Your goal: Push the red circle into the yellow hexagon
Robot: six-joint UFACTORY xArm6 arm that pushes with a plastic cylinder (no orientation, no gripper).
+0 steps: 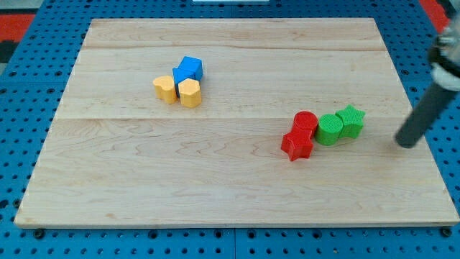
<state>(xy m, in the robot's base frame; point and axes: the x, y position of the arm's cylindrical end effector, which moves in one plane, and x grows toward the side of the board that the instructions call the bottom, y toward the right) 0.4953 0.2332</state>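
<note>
The red circle (305, 121) stands right of the board's middle, touching a red star-shaped block (296, 145) below it and a green round block (330, 129) to its right. The yellow hexagon (190, 93) sits at the upper left of centre, next to another yellow block (165, 88). My tip (407, 143) is near the board's right edge, well to the right of the red circle and beyond the green blocks. It touches no block.
A green star-shaped block (351, 120) touches the green round one on its right. Blue blocks (188, 70) sit just above the two yellow ones. The wooden board (230, 187) lies on a blue pegboard surface.
</note>
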